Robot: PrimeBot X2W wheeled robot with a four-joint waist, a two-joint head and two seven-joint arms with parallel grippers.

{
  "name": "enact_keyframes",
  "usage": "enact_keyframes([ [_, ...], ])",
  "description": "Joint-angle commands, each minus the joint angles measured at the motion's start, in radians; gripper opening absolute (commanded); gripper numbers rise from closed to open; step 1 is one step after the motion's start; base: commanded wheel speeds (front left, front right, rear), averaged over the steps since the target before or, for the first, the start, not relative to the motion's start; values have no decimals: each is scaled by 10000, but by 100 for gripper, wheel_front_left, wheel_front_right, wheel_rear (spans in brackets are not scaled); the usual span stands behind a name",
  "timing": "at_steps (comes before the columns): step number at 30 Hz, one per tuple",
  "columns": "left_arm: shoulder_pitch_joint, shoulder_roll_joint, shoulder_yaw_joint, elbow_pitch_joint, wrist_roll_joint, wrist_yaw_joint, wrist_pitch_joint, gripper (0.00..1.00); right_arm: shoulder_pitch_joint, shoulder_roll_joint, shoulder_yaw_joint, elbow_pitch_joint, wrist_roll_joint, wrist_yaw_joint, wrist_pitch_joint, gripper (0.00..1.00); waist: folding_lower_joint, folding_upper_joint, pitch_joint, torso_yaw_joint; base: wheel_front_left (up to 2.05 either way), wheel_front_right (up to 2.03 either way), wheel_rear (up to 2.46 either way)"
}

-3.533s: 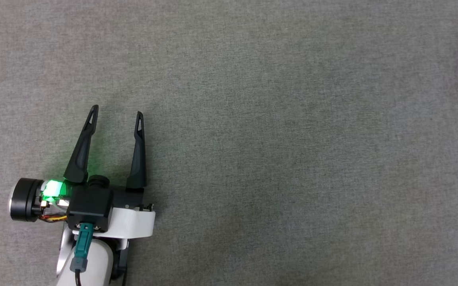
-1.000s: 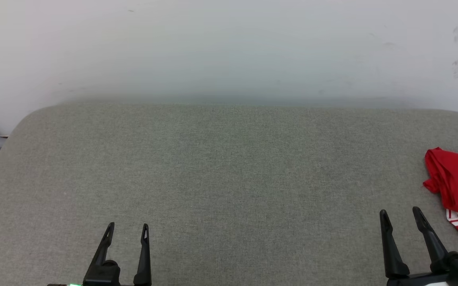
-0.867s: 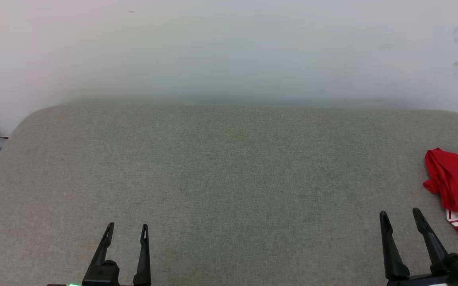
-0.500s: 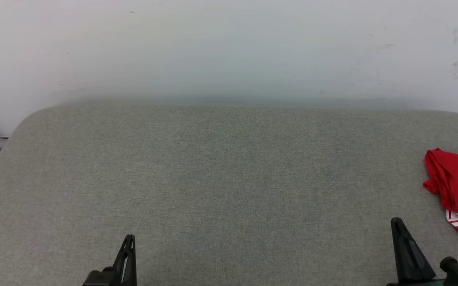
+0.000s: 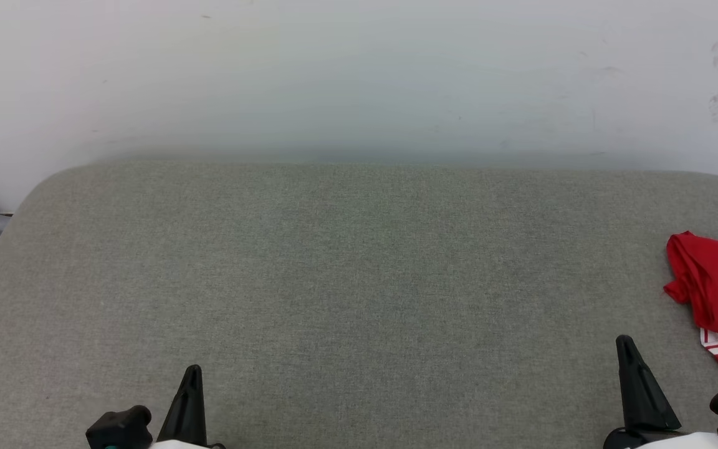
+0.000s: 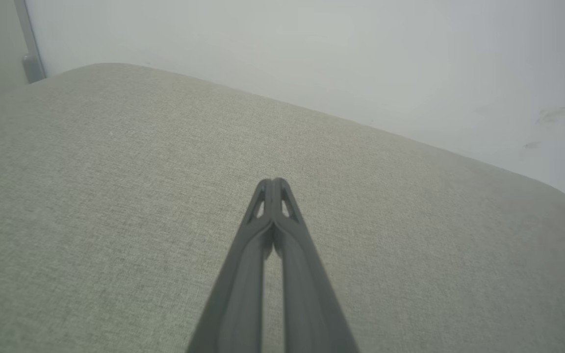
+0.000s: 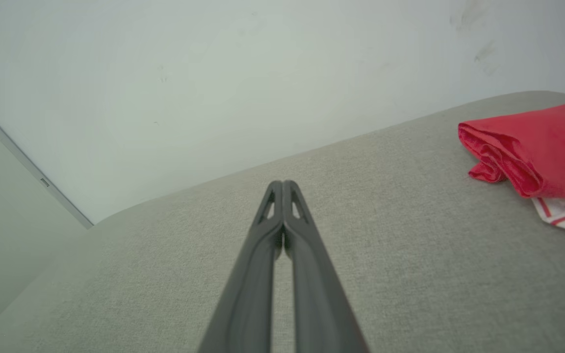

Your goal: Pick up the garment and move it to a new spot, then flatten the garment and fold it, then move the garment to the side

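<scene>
Left gripper (image 6: 273, 184) and right gripper (image 7: 282, 185) are pressed together, empty; the limp shirt (image 5: 717, 293) at the right edge of the pad (image 5: 359, 280) likely lifts best by its rolled fold.

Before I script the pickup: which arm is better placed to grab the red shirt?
Right. The right gripper sits near the shirt; the left gripper is far across the cushion. Both are shut.

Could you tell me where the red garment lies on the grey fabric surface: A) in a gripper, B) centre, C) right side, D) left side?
C: the red garment with striped trim lies on the right side of the grey fabric surface, apart from the right gripper.
</scene>
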Motion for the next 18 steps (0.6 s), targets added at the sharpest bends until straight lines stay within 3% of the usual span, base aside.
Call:
enact_keyframes([
  [1, -301, 61, 98, -62, -451, -82, 77, 0, -304, -108, 9, -53, 441, -2, 56, 0, -1, 0, 4, -3, 0, 0, 0],
  [18, -828, 21, 401, 308, -3390, -547, 651, 0, -862, -205, 15, 465, 3254, -3, 600, 0, -1, 0, 52, -41, 0, 0, 0],
])
